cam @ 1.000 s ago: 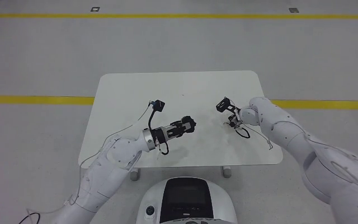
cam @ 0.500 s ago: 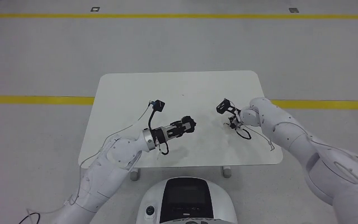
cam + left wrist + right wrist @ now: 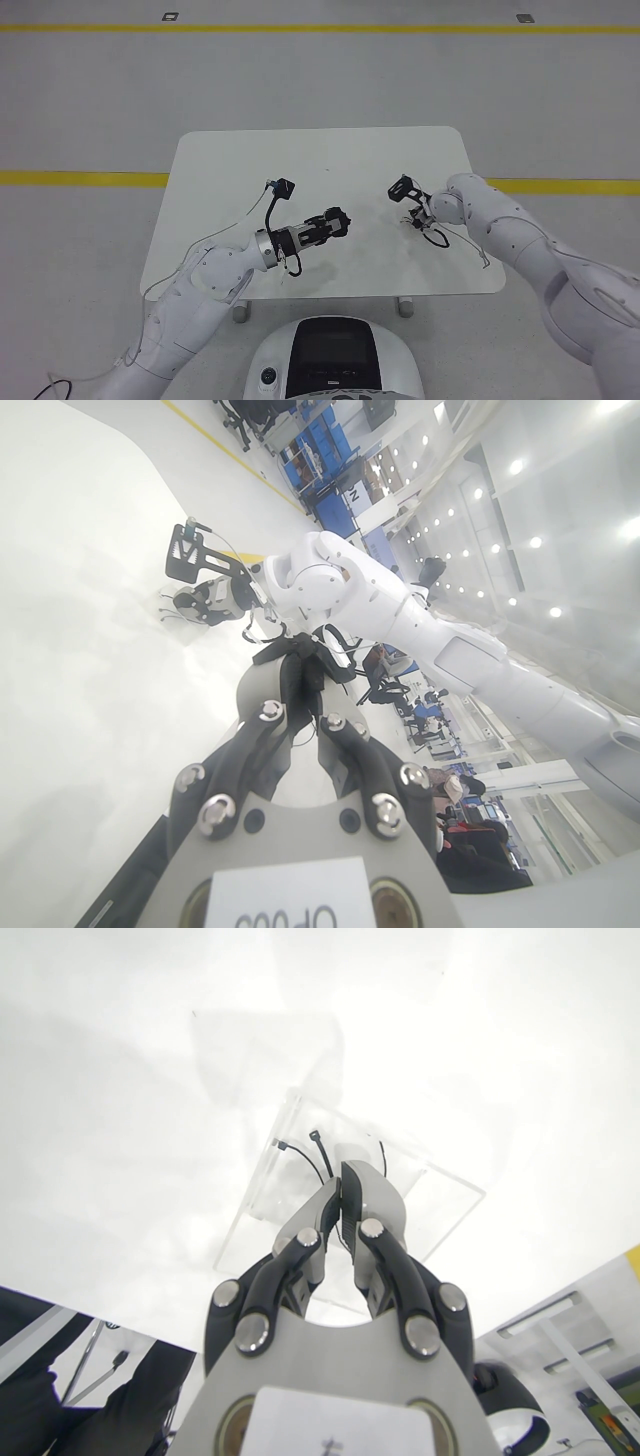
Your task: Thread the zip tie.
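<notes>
Several black zip ties lie in a clear shallow tray [image 3: 280, 1188] on the right part of the white table [image 3: 300, 160]. My right gripper [image 3: 340, 1185] points down into the tray, shut on one zip tie [image 3: 322, 1155] whose head sticks out past the fingertips. A second tie [image 3: 300, 1155] curves beside it, and a third [image 3: 382, 1158] lies on the other side of the fingers. The top view shows this gripper [image 3: 413, 217] at the tray. My left gripper [image 3: 341, 218] hovers over the table's middle, shut, pointing towards the right arm. The left wrist view shows its fingertips [image 3: 292, 660] pressed together and, farther off, the right gripper [image 3: 186, 606] at the tray [image 3: 172, 627].
The tray sits about midway between the table's front and back edges. Bare tabletop lies between the two grippers and across the back and left. A thin cable hangs from each wrist.
</notes>
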`<move>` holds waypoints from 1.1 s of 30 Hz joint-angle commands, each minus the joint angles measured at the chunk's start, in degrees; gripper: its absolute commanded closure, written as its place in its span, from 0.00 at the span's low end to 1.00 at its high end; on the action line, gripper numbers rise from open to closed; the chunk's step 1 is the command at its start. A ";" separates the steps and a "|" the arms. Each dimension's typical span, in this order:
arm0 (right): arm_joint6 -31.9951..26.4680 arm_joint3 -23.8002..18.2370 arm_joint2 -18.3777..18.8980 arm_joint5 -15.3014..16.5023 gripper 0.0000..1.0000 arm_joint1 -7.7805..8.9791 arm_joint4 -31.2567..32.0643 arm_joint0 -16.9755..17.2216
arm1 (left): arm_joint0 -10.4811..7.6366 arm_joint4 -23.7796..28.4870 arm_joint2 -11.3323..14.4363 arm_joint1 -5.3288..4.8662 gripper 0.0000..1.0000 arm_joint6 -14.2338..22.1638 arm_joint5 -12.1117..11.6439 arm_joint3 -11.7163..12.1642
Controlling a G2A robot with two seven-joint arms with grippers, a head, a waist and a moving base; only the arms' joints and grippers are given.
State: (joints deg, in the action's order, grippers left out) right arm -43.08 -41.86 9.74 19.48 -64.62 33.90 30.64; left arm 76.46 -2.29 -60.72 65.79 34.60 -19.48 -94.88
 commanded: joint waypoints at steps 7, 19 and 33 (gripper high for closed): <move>0.67 -0.09 0.00 0.00 0.94 0.07 -0.27 -0.10 | 0.00 0.00 0.00 0.00 1.00 0.00 0.00 0.00; 0.06 -2.39 0.00 0.00 0.90 1.39 -0.22 0.07 | 0.00 0.00 0.00 0.00 1.00 0.00 0.00 0.00; -1.16 -2.28 0.00 0.00 0.89 1.09 -0.06 0.21 | 0.00 0.00 0.00 0.00 1.00 0.00 0.00 0.00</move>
State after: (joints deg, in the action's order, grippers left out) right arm -44.21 -44.29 9.74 19.48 -63.47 33.78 30.86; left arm 76.46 -2.29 -60.72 65.79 34.60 -19.48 -94.88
